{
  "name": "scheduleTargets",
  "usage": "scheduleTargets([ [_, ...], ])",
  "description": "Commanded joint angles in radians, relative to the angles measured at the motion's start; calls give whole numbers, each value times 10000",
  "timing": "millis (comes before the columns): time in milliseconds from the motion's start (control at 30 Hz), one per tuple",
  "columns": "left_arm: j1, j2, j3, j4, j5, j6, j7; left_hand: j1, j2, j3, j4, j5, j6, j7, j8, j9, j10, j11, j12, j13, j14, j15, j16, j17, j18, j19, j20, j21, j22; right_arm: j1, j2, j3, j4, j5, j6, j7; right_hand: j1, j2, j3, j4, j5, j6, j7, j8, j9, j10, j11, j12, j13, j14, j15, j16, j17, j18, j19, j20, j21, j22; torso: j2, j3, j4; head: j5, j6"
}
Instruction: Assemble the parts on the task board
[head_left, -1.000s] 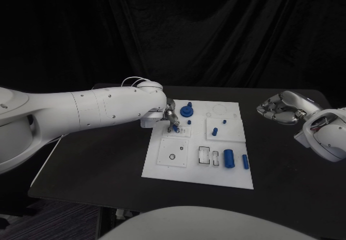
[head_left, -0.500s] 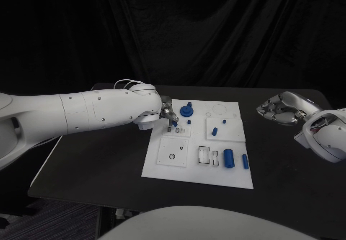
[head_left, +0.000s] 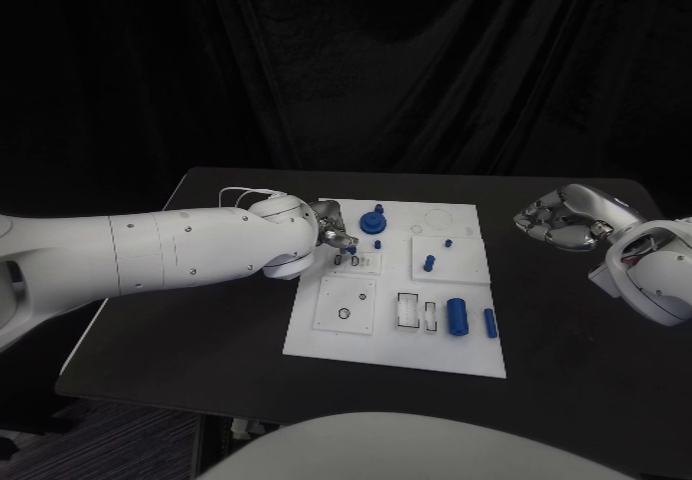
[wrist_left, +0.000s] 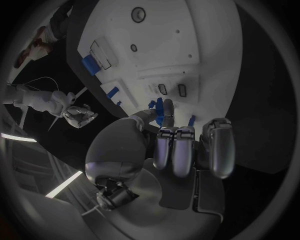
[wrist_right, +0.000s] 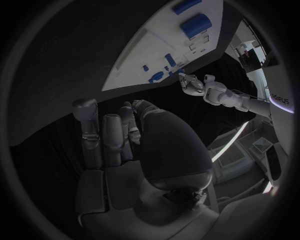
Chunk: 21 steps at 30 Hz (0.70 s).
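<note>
My fingers (wrist_left: 164, 114) pinch a small blue part (wrist_left: 160, 106) above the white task board (wrist_left: 187, 45), near two slots (wrist_left: 172, 90).

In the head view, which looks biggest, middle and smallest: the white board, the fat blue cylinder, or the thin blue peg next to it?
1. White board, by far the largest.
2. Fat blue cylinder.
3. Thin blue peg, similar in length but much narrower.

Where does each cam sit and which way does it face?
Head view: on the robot's head, looking down at the task board; both white arms enter from the sides.
Left wrist view: behind the left robot hand, facing the board; it pinches a small blue part.
Right wrist view: behind the right robot hand, off the board's side.
Shared: every view shows the board and left robot hand.
</note>
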Motion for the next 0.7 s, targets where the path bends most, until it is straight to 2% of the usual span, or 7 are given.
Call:
scheduleTargets([
  [33,-128,-43,6,79,-491,-1091,415,-81,-21,43,46,8,24,-33,43,20,1034,-47,36,2619,1038,-75,27,2635,103,133,-52,-1,1511,-23,-26,8,23,-58,-99,-150,46,-53,57,12,41,-33,38,-37,8,-57,15,-41,-9,-88,6,-67,-16,178,-48,-25,-38,725,-4,-4,2,-29,1],
  [200,-331,-131,6,149,-525,-1553,560,-114,-14,62,84,28,27,-31,49,26,1034,-48,36,2619,1038,-77,27,2635,112,119,-53,-35,1493,-23,-32,8,26,-58,-108,-154,46,-53,57,12,41,-33,38,-37,8,-57,15,-41,-9,-88,6,-67,-16,178,-48,-25,-38,725,-8,2,-2,-6,1],
  [367,-475,-203,6,223,-535,-1780,632,-122,-11,72,95,45,29,-32,51,28,1034,-49,36,2619,1038,-77,27,2635,113,116,-54,-43,1489,-23,-33,8,33,-58,-107,-157,46,-53,57,12,41,-33,38,-38,8,-57,15,-41,-9,-89,7,-67,-16,178,-48,-25,-38,725,4,-9,2,-9,1],
  [700,-633,-213,6,242,-539,-1780,638,-165,-18,72,139,30,42,-30,60,32,1034,-48,36,2619,1038,-78,27,2635,118,109,-54,-63,1480,-23,-50,8,56,-58,-102,-174,34,-47,71,14,54,-48,42,-45,10,-57,19,-41,-12,-88,10,-63,-13,177,-49,-24,-47,727,5,-7,8,-25,1],
])
